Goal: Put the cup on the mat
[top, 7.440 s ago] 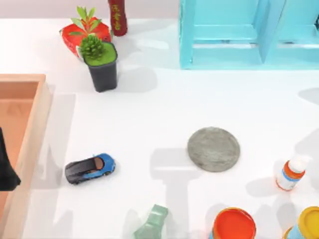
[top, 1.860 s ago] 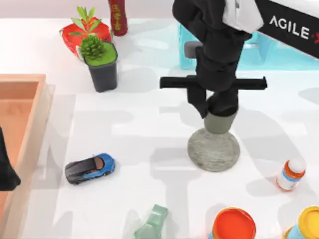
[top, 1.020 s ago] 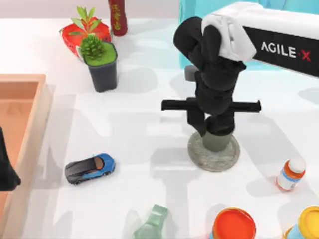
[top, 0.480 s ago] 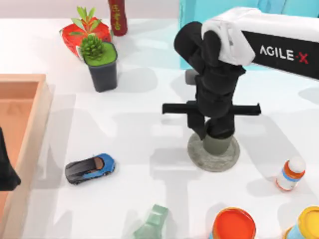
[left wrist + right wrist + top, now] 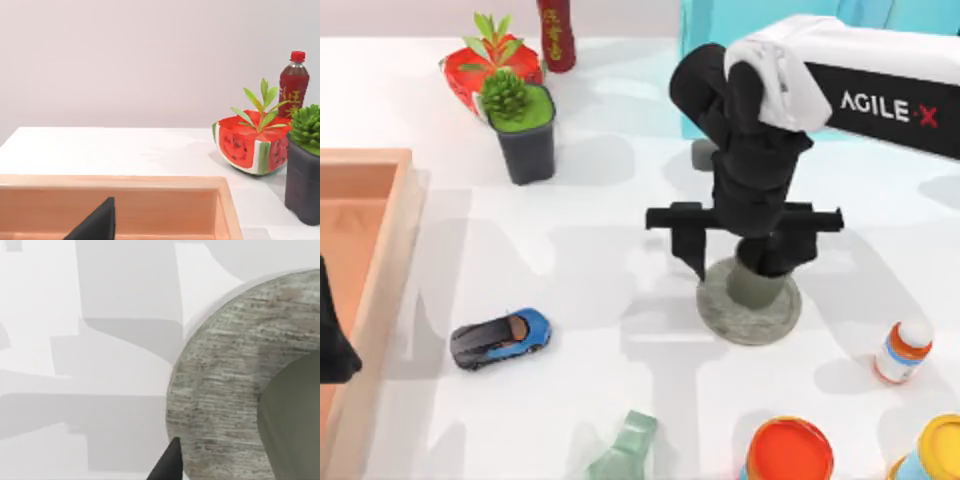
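Cup (image 5: 757,288) stands upright on the mat (image 5: 720,312), right of the table's middle; you can see its grey-green wall beside the mottled disc in the right wrist view (image 5: 295,415). Your right gripper (image 5: 745,262) hangs over it with fingers (image 5: 692,252) spread wide, apart from the cup's sides. Your left gripper (image 5: 332,340) sits parked at the left edge over the wooden tray (image 5: 380,200); you cannot tell its finger state.

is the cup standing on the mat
Yes, the cup stands upright on the mat, below the right gripper.
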Available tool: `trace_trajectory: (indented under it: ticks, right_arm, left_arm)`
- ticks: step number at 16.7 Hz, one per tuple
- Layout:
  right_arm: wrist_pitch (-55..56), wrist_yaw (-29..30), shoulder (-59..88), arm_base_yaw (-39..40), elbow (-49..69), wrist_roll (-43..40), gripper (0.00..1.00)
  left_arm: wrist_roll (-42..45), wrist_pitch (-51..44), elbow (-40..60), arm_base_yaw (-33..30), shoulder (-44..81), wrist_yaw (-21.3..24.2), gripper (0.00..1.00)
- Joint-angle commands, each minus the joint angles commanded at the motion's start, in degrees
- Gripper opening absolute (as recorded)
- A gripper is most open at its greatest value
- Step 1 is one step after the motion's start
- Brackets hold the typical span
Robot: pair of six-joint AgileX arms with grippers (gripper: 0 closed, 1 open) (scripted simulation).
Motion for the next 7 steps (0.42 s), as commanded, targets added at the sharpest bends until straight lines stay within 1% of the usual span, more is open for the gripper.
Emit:
trace_trajectory:
  ticks: [1,2,7]
  right_arm:
    - [0.0,0.0,0.0,0.0,0.0,0.0,0.98]
    - [0.0,0.0,0.0,0.0,0.0,0.0,1.00]
    - [0.0,0.0,0.0,0.0,0.0,0.0,1.00]
  left_arm:
    - [0.0,0.0,0.0,0.0,0.0,0.0,1.00]
    - [0.0,0.0,0.0,0.0,0.0,0.0,1.00]
    - [0.0,0.0,0.0,0.0,0.0,0.0,1.00]
